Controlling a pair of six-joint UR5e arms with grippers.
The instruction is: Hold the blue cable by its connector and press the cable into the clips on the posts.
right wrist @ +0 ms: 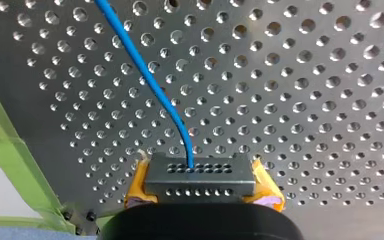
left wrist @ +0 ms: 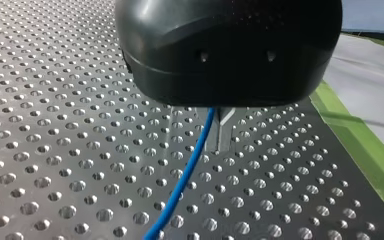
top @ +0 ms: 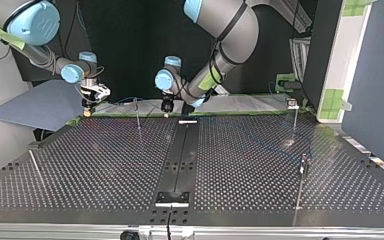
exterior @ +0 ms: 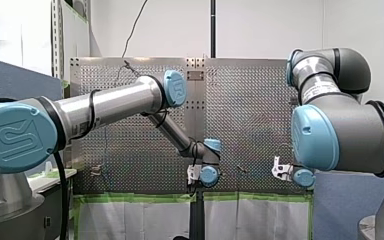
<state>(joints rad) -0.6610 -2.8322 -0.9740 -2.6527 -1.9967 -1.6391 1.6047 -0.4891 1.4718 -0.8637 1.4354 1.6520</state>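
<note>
In the right wrist view the blue cable [right wrist: 150, 80] runs out of a black connector block [right wrist: 200, 175], and my right gripper [right wrist: 202, 181] is shut on that block with a yellow pad on each side. My left gripper [left wrist: 215, 125] is shut on the blue cable [left wrist: 182, 180], which trails from under its black body across the plate. In the top view my right gripper [top: 91, 102] hangs at the table's far left edge and my left gripper [top: 167, 107] at the far middle. Thin posts [top: 138, 114] [top: 294, 117] [top: 301, 172] stand on the plate.
The perforated table [top: 105, 165] has a black strip [top: 180, 150] down its middle. Green tape [left wrist: 365, 145] lines the far edge. A grey board [top: 35, 105] lies beyond the top view's left corner. A thin rod [top: 35, 167] leans at the near left.
</note>
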